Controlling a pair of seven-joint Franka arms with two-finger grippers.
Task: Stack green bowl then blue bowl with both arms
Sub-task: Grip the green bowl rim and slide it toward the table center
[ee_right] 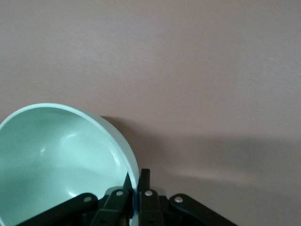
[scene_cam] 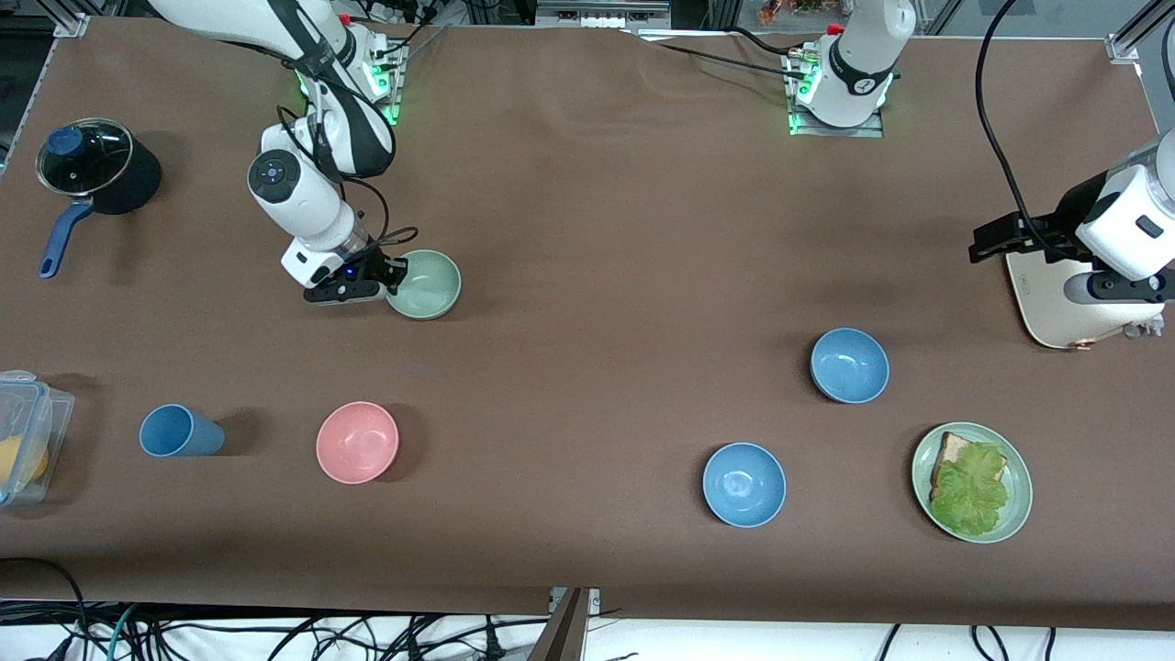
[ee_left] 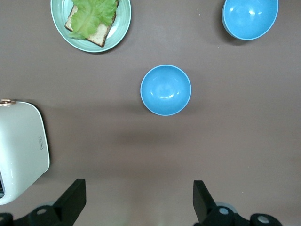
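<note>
The pale green bowl is toward the right arm's end of the table. My right gripper is shut on its rim, one finger inside and one outside, as the right wrist view shows of the bowl and gripper. I cannot tell whether the bowl is lifted. Two blue bowls are toward the left arm's end: one farther from the front camera, one nearer. My left gripper hangs open and empty over bare table, beside a white appliance. Its wrist view shows the gripper and both blue bowls.
A green plate with bread and lettuce lies near the blue bowls. A white appliance stands under the left arm. A pink bowl, a blue cup, a plastic container and a black pot are toward the right arm's end.
</note>
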